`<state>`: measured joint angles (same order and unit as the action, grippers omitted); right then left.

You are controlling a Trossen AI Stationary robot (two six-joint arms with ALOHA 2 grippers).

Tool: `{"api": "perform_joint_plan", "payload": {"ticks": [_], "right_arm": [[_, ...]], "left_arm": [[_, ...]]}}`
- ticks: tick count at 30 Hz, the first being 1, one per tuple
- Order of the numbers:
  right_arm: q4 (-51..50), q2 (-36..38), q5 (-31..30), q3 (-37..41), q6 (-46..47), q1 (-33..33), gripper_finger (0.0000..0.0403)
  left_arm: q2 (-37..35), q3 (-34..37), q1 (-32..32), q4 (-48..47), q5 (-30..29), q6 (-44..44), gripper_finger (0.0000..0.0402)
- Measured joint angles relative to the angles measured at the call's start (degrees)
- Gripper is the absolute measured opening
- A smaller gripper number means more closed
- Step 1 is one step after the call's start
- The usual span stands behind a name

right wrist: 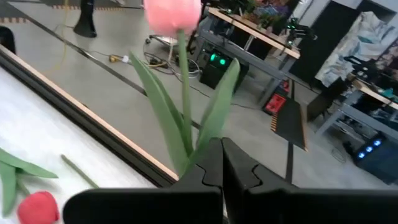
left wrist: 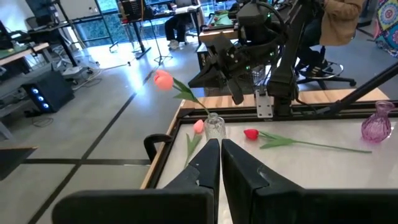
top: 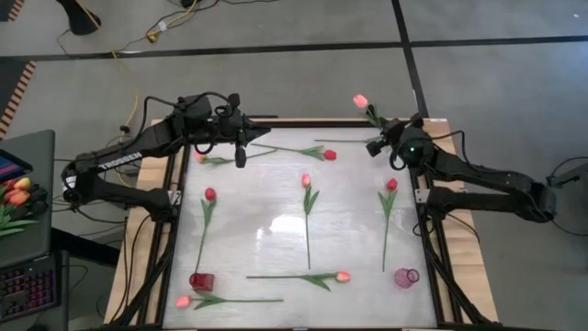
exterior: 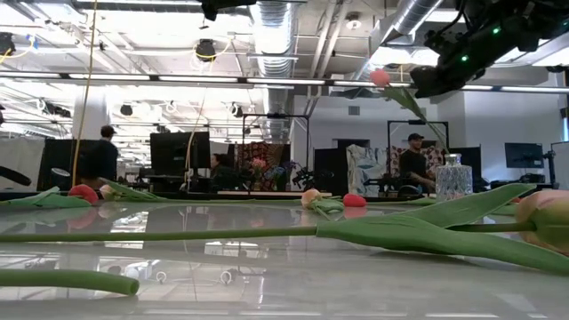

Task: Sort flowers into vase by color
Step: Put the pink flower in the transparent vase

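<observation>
Right dark six-joint arm reaching in from its side, right gripper [top: 378,140] raised at the far right corner, fingers clamped together, left dark arm bent along the far edge, left gripper [top: 241,158] closed, empty.

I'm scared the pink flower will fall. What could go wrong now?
The pink tulip stands in the clear vase, its head out past the table's far edge. If it slips, it could land on the floor. The head stands high above the grip, so it may sway and miss a vase. The left gripper is shut and empty above the table, so it can't catch it.
</observation>
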<state>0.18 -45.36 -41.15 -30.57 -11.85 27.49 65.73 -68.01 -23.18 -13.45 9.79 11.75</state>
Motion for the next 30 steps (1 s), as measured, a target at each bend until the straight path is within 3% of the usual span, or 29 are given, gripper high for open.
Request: {"api": "perform_joint_plan", "payload": {"ticks": [10,13,18,26,30], "right_arm": [[-7.98,3.83,-1.04,-0.6,2.81,-0.56,0.002],[-12.41,5.13,2.31,-1.74,3.27,-1.5,0.002],[-20.49,6.51,13.3,-4.63,5.3,-3.15,0.002],[-30.26,6.82,39.37,-7.43,10.08,-6.98,0.0022],[-30.51,6.35,43.77,-7.43,13.15,-11.42,0.0025]], "left_arm": [[0.0,0.0,0.0,-0.04,0.01,-0.26,0.0004],[0.0,-0.01,0.0,-0.18,0.02,-0.28,0.0004],[0.0,-0.02,0.0,-1.11,0.03,-0.8,0.0004],[0.0,-0.02,1.52,-7.76,0.14,-4.96,0.0004],[0.02,-0.02,4.45,-13.55,-0.04,-8.02,0.0004]]}}
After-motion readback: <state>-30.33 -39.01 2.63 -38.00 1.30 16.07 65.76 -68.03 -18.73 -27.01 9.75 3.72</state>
